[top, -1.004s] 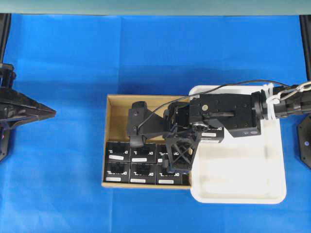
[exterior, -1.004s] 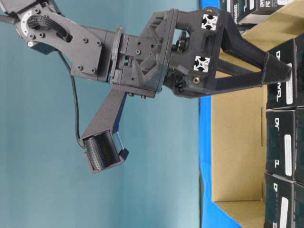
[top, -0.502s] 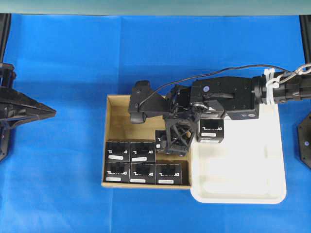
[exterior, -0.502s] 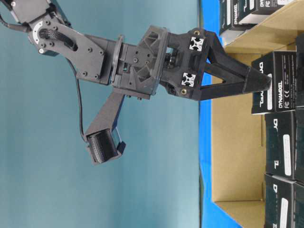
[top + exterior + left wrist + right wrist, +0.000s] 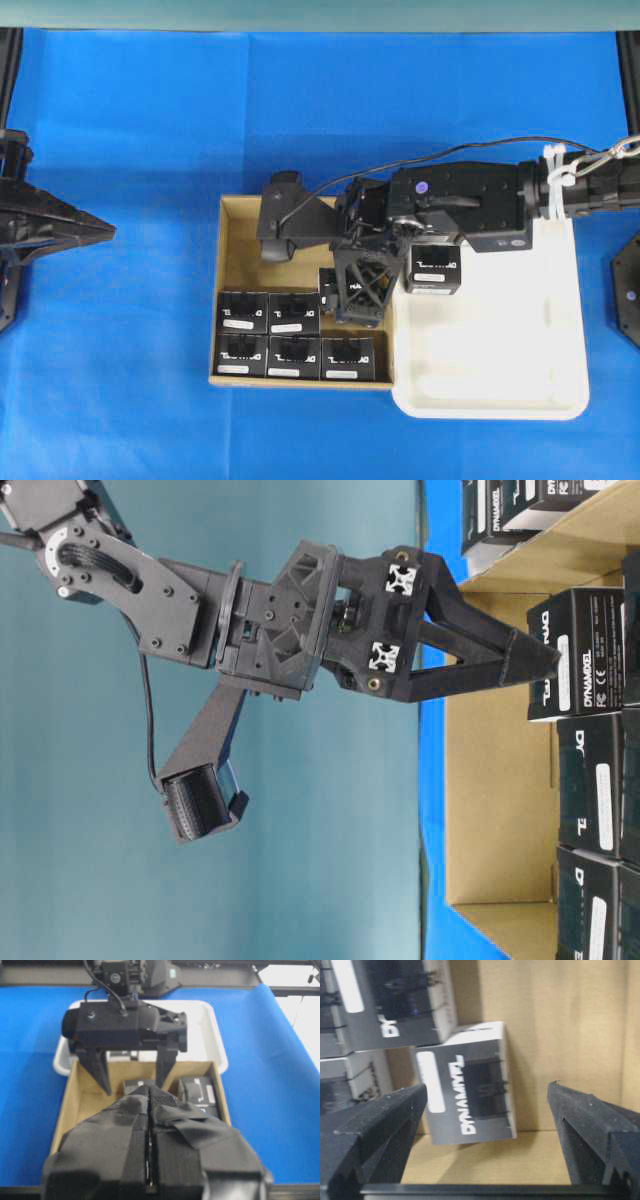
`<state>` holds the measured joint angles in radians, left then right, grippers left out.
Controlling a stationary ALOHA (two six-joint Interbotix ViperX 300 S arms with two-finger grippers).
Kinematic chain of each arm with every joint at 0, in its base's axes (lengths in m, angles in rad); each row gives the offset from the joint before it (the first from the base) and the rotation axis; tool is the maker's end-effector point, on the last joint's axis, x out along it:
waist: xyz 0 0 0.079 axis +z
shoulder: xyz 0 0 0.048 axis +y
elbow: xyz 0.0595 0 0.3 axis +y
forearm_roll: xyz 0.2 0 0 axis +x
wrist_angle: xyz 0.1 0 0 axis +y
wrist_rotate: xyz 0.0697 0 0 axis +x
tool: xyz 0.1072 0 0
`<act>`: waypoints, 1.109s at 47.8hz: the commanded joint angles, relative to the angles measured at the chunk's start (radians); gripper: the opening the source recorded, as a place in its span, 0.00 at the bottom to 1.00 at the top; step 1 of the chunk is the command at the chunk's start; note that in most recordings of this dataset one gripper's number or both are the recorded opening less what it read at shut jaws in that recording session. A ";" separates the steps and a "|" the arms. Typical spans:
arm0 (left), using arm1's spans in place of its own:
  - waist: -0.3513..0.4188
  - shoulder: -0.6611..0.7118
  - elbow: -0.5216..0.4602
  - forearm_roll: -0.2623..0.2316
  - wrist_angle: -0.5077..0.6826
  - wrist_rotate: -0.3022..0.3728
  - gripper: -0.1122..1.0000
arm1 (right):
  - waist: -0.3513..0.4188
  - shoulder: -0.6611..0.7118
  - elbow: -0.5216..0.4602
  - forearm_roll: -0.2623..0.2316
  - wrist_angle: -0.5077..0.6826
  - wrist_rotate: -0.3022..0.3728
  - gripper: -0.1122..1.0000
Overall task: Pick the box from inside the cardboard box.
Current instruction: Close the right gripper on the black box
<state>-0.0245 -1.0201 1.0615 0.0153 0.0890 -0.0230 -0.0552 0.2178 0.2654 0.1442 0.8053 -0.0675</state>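
The cardboard box (image 5: 245, 240) lies mid-table with several black boxes in two rows along its near side. One box (image 5: 326, 281) stands skewed out of the rows, its white lettering facing up (image 5: 465, 1085). My right gripper (image 5: 360, 292) hangs open over it. In the right wrist view the box lies between the fingers, close to the left finger (image 5: 380, 1125) and well apart from the right one. From the side, the fingertips (image 5: 548, 670) sit level with that box's top (image 5: 585, 655). My left gripper (image 5: 150, 1089) is shut and empty, parked at the left table edge (image 5: 100, 232).
A white tray (image 5: 500, 400) touches the carton's right wall and holds one black box (image 5: 433, 270) at its back left. The carton's back half is bare cardboard. Blue cloth (image 5: 150, 120) covers the table all round.
The right gripper has moved from the near rows toward the carton's back and risen a little. One box came out of its row with it and now sits skewed. The left arm has not moved.
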 commanded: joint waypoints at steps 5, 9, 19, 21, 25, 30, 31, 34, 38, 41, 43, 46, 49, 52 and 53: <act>0.003 0.006 -0.028 0.002 -0.006 -0.002 0.07 | 0.012 -0.003 -0.005 0.003 0.002 -0.034 0.99; 0.005 0.008 -0.028 0.002 -0.008 -0.002 0.07 | 0.012 0.003 0.003 0.003 0.002 -0.055 0.99; 0.011 0.006 -0.029 0.002 -0.006 -0.002 0.07 | 0.018 0.035 0.006 0.005 -0.006 -0.074 0.99; 0.009 0.008 -0.029 0.002 -0.008 -0.002 0.07 | 0.021 0.040 0.006 0.005 -0.006 -0.074 0.99; 0.011 0.008 -0.029 0.002 -0.006 -0.002 0.07 | 0.031 0.052 0.006 0.005 -0.009 -0.075 0.99; 0.012 0.008 -0.029 0.002 -0.006 -0.002 0.07 | 0.035 0.067 0.012 0.005 -0.021 -0.077 0.99; 0.012 0.008 -0.029 0.002 -0.006 -0.002 0.07 | 0.034 0.069 0.015 0.003 -0.028 -0.077 0.99; 0.012 0.008 -0.029 0.002 -0.006 -0.002 0.07 | 0.035 0.075 0.021 0.003 -0.048 -0.080 0.99; 0.014 0.008 -0.029 0.002 -0.005 -0.002 0.07 | 0.035 0.081 0.026 0.002 -0.074 -0.083 0.99; 0.014 0.008 -0.029 0.002 -0.003 -0.002 0.07 | 0.034 0.083 0.028 0.000 -0.091 -0.083 0.99; 0.015 0.008 -0.028 0.002 -0.003 -0.002 0.07 | 0.034 0.083 0.028 -0.002 -0.095 -0.083 0.99; 0.015 0.009 -0.029 0.002 -0.005 -0.002 0.07 | 0.032 0.083 0.028 -0.002 -0.097 -0.084 0.98; 0.017 0.009 -0.029 0.002 -0.005 -0.002 0.07 | 0.034 0.083 0.028 -0.003 -0.089 -0.084 0.97; 0.018 0.009 -0.029 0.002 -0.005 -0.003 0.07 | 0.035 0.081 0.028 -0.006 -0.078 -0.084 0.91; 0.018 0.009 -0.029 0.002 -0.005 -0.005 0.07 | 0.035 0.081 0.026 -0.006 -0.075 -0.084 0.88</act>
<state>-0.0092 -1.0186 1.0600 0.0138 0.0905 -0.0245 -0.0230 0.2961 0.2961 0.1411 0.7225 -0.1503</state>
